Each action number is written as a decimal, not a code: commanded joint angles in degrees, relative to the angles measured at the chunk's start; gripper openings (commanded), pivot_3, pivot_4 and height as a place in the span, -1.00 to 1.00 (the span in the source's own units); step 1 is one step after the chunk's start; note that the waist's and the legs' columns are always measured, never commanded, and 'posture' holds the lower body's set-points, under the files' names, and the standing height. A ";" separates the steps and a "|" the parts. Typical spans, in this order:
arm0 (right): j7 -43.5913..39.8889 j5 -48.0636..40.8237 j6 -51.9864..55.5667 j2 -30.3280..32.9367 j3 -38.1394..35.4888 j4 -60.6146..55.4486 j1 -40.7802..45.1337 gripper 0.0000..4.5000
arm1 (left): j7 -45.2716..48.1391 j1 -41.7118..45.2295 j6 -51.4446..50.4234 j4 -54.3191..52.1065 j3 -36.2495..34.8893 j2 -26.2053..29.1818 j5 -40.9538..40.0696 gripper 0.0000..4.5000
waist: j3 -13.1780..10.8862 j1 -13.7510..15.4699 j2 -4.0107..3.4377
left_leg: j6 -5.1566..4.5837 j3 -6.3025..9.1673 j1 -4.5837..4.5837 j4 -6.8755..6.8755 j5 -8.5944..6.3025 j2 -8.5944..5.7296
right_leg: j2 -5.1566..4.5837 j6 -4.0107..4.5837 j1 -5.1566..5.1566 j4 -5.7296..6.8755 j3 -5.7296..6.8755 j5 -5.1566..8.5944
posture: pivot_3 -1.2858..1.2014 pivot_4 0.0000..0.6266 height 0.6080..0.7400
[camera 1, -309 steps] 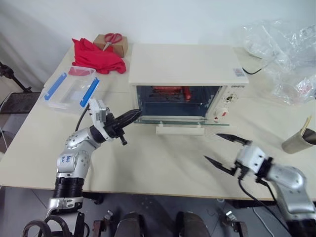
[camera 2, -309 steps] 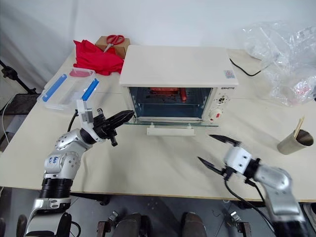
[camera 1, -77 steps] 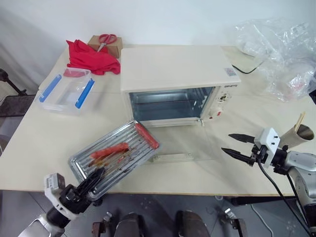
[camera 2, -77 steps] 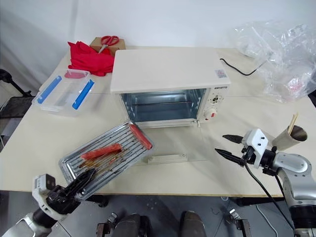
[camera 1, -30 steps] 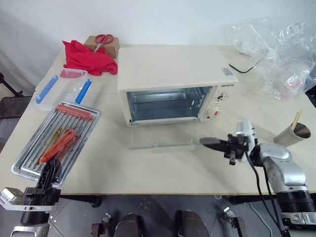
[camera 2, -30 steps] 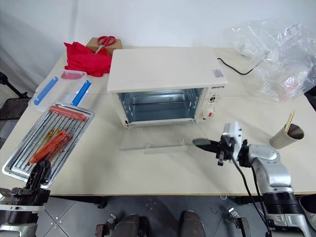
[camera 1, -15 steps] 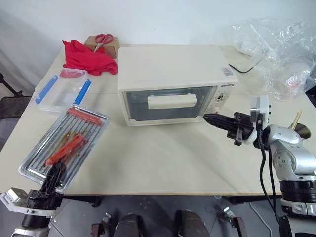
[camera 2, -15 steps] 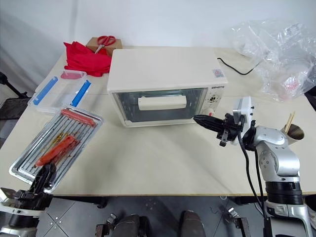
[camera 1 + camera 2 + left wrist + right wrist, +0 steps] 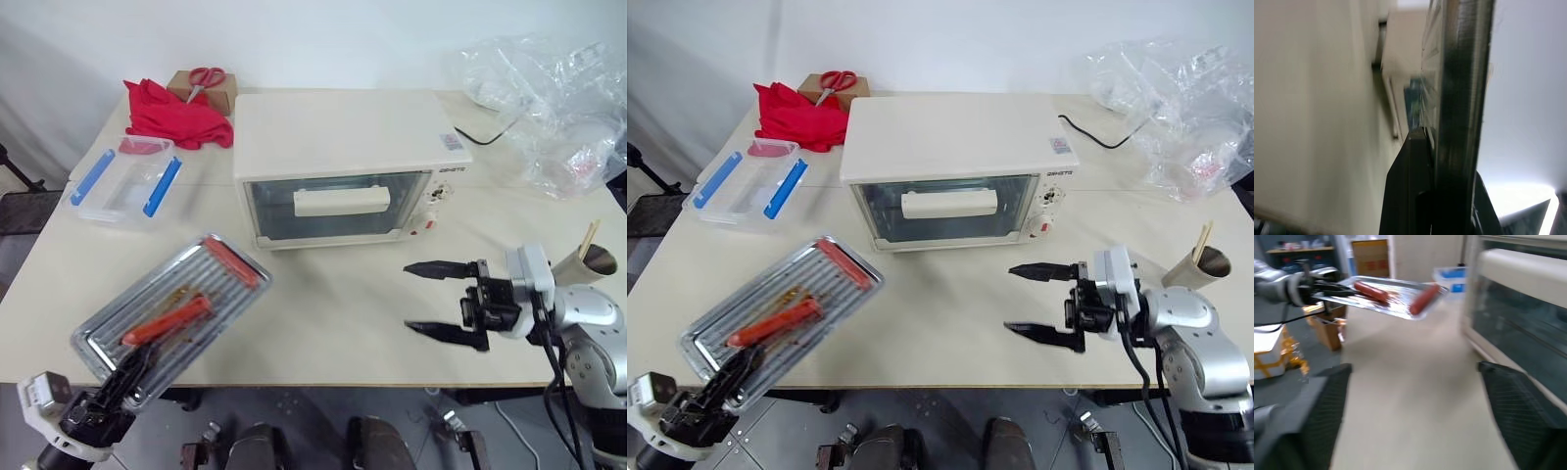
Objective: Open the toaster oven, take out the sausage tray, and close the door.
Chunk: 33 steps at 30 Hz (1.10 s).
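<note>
The door [image 9: 336, 206] of the toaster oven [image 9: 343, 147] stands shut, so the right gripper [image 9: 431, 300] has no hold on anything: it hangs level over the desk [image 9: 323, 304] in front of the oven, jaws spread wide and empty. The left gripper [image 9: 122, 384] is clamped on the near edge of the sausage tray [image 9: 171, 315], holding it tilted above the desk's front left corner, clear of the oven

- From the head, our two eye views looked forward and down, sharing the toaster oven [image 9: 338, 162].
- Our left wrist view sat tight against the sausage tray [image 9: 1459, 98].
- Our right wrist view faced left, sharing that tray.
</note>
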State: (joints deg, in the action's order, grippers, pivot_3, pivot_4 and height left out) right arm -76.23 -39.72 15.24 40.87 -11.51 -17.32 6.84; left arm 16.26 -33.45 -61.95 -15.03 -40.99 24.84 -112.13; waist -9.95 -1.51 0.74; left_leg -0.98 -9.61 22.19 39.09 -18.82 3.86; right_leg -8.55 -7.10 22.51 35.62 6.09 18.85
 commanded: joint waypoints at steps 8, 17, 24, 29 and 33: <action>1.25 -3.24 2.83 5.17 -4.54 -7.65 -6.58 0.98 | 0.02 11.92 -3.90 3.88 14.82 16.81 0.17 -1.00 | -0.02 0.08 -0.12 | -0.01 0.04 -0.01 0.00 0.00 0.00 | -0.05 0.11 0.00 0.06 -0.06 0.05 | 0.03 -0.52 1.00; 4.24 -2.32 1.78 5.26 -11.04 -11.73 -15.02 0.98 | -2.04 38.86 -7.77 14.92 31.32 17.31 5.84 -1.00 | 0.01 1.23 -0.06 | -0.03 -0.07 -0.03 0.03 0.01 -0.20 | 0.04 -0.01 0.01 0.20 -0.05 -0.01 | 0.03 -0.52 1.00; 4.25 -1.87 -0.20 4.86 -16.12 -12.97 -22.94 0.98 | -5.34 49.16 -11.82 19.87 39.29 13.20 9.32 -1.00 | -0.01 2.12 -0.07 | -0.02 -0.11 -0.02 0.02 0.02 -0.25 | 0.10 -0.13 0.00 0.25 -0.05 -0.07 | 0.03 -0.52 1.00; 4.86 -1.64 -1.47 4.35 -17.47 -13.57 -26.17 0.98 | -7.64 53.71 -12.98 23.33 42.57 7.09 14.29 -1.00 | 0.00 3.12 -0.08 | -0.05 -0.10 -0.03 0.07 0.04 -0.31 | 0.09 -0.20 -0.06 0.22 -0.09 -0.11 | 0.03 -0.52 1.00; 5.75 -1.56 -2.09 3.94 -17.70 -14.12 -27.27 0.98 | -8.52 56.43 -13.83 25.29 44.53 1.54 19.72 -1.00 | 0.10 3.78 -0.24 | -0.09 0.00 -0.04 0.10 0.06 -0.44 | 0.02 -0.24 -0.14 0.18 -0.10 -0.13 | 0.03 -0.52 1.00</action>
State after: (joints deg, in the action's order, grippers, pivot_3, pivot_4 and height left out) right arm -70.87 -40.92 14.13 45.18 -27.53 -29.22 -20.19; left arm 8.15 23.13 -75.20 9.07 0.77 28.38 -94.76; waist -9.85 2.27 0.50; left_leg -1.12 -9.55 22.14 39.19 -18.74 3.31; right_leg -8.58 -7.34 22.33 35.69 5.96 18.72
